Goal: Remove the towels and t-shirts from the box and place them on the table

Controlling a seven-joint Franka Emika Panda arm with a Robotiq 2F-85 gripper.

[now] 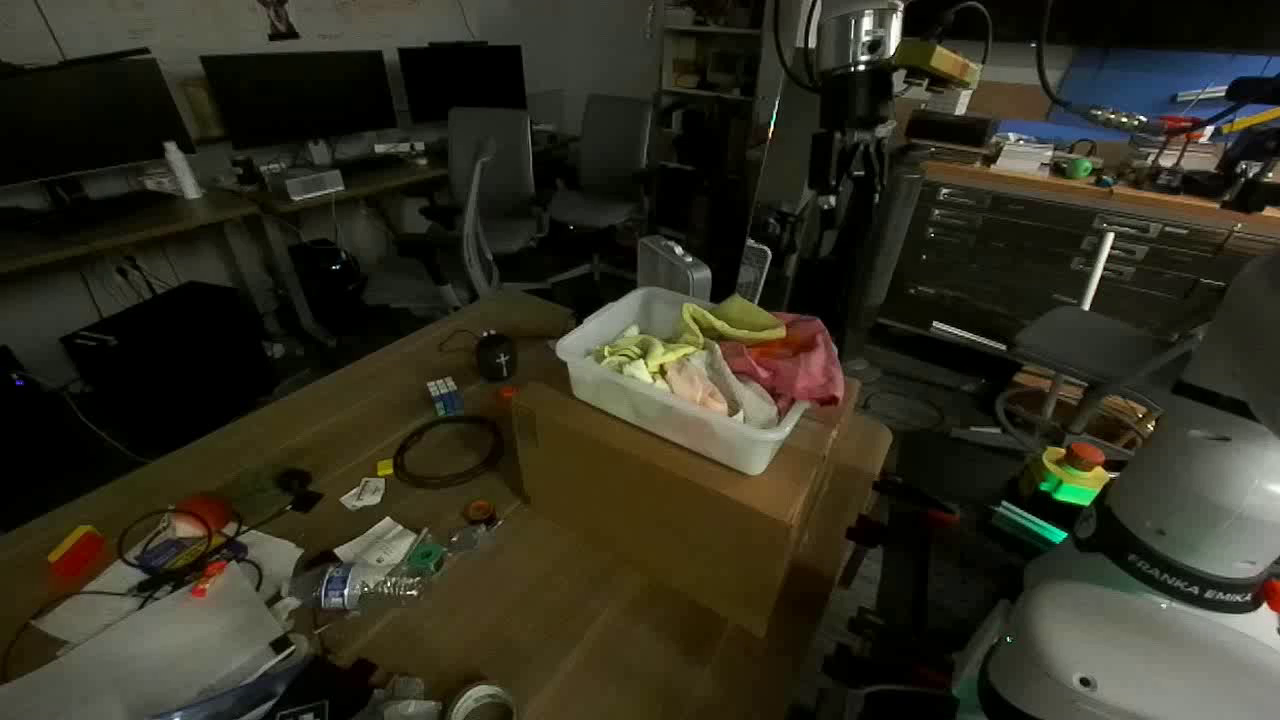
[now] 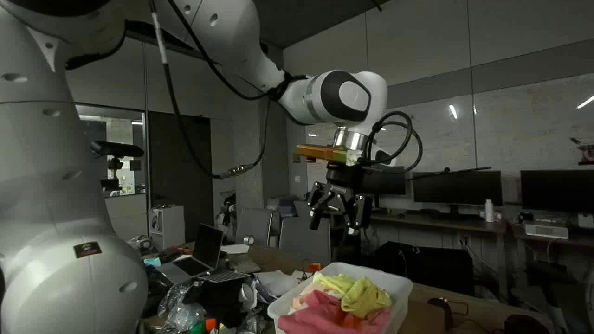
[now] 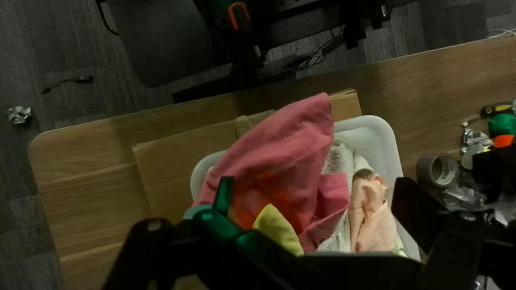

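Robot arm [image 2: 74,222], white: shown nearest the camera in an exterior view, its base set apart from the white box [image 1: 655,412].

Gripper [image 2: 335,223], black: held higher than the white box and well apart from it, its fingers spread wide.

White box, plastic, open-topped: set on a cardboard carton [image 1: 650,500], which is supported by the wood-grain desk [image 1: 590,620]. All cloth pieces below are held in the white box.

Pink cloth [image 3: 290,137]: laid over part of the heap and draped across the rim of the white box. An orange patch [image 3: 288,197] is shown on it; whether print or separate piece cannot be told.

Yellow-green cloth [image 2: 366,297]: rumpled, lodged high in the heap; number of pieces cannot be told.

White towel [image 3: 340,165]: partly covered by the pink cloth.

Peach cloth [image 3: 373,217]: crumpled beside the white towel.

Which pieces are t-shirts cannot be told.

Scattered on the desk, nearer the white box: puzzle cube [image 1: 444,397], round black object [image 1: 496,357], cable coil [image 1: 447,452]. Farther from the white box: clear bottle [image 1: 365,588], sheets of paper [image 1: 190,635].
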